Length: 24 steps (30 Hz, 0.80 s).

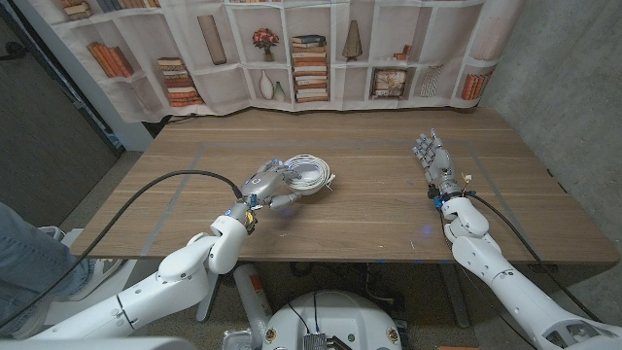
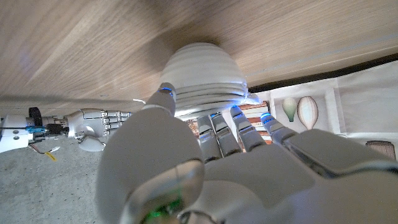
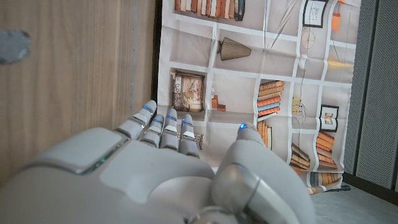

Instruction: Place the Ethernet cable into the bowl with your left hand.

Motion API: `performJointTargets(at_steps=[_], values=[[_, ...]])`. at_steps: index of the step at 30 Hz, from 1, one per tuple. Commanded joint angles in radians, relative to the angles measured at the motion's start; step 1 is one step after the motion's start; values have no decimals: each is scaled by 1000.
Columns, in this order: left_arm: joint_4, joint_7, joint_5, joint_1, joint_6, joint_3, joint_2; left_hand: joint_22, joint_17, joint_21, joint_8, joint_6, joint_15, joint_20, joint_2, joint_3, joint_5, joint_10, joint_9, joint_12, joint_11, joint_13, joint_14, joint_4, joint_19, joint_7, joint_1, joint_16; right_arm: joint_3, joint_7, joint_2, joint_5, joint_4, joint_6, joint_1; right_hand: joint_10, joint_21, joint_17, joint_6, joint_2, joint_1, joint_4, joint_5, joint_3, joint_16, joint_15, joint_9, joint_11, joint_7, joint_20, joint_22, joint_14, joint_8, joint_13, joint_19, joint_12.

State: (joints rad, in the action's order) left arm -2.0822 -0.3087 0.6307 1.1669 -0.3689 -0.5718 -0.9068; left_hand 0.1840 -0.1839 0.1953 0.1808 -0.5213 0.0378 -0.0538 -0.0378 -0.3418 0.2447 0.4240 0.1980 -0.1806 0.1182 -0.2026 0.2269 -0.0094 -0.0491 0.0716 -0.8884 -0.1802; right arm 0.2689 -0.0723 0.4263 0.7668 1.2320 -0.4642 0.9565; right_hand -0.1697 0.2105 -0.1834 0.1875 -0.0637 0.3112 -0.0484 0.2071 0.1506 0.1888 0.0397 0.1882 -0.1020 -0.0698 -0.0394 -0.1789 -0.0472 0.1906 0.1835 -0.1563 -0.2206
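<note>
Because the task assigns the left hand [image 1: 268, 185], it sits at the left side of the bowl [image 2: 202, 65], fingers [image 2: 239, 132] spread against its ribbed wall, gripping nothing visible. The Ethernet cable [image 1: 311, 175] appears coiled inside the bowl, so no single long axis is discernible; one end seems to point right. The right hand [image 1: 433, 160] waits well right of the bowl, fingers straight and apart
</note>
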Motion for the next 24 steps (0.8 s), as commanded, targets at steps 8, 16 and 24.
performJointTargets(at_steps=[8, 16, 24], values=[[-20, -2, -2, 2, 9, 11, -12, 4, -3, 3, 9, 9, 32, -7, -3, 1, 13, -1, 2, -8, 0, -2, 0, 4, 0, 2, 16, -4, -2, -3, -5, 2, -6, -7, -3, -9, -3, -2, 7, -1, 14, -9, 0, 2, -1, 0, 2, 0, 6, -12, -6, -7, 7, 6, -9, 1], [-39, -26, -16, 19, 29, 29, -22, 4, -3, 5, 9, 17, 32, -7, -4, 2, 16, -4, 2, -9, 1, -2, -1, 5, 0, 1, 19, -5, -4, -5, -7, 4, -11, -10, -4, -9, -3, -2, 7, -1, 15, -10, -1, 2, -1, -1, 2, 0, 6, -12, -6, -7, 6, 6, -9, 1], [-49, -41, -30, 31, 42, 46, -28, 4, -3, 7, 13, 16, 32, -7, -5, 3, 19, -4, 2, -12, 1, -1, -1, 6, 3, 0, 21, -7, -5, -4, -8, 3, -15, -13, -5, -9, -3, -2, 6, -1, 15, -11, -1, 2, -1, 0, 2, 1, 7, -11, -6, -8, 6, 6, -9, 2]])
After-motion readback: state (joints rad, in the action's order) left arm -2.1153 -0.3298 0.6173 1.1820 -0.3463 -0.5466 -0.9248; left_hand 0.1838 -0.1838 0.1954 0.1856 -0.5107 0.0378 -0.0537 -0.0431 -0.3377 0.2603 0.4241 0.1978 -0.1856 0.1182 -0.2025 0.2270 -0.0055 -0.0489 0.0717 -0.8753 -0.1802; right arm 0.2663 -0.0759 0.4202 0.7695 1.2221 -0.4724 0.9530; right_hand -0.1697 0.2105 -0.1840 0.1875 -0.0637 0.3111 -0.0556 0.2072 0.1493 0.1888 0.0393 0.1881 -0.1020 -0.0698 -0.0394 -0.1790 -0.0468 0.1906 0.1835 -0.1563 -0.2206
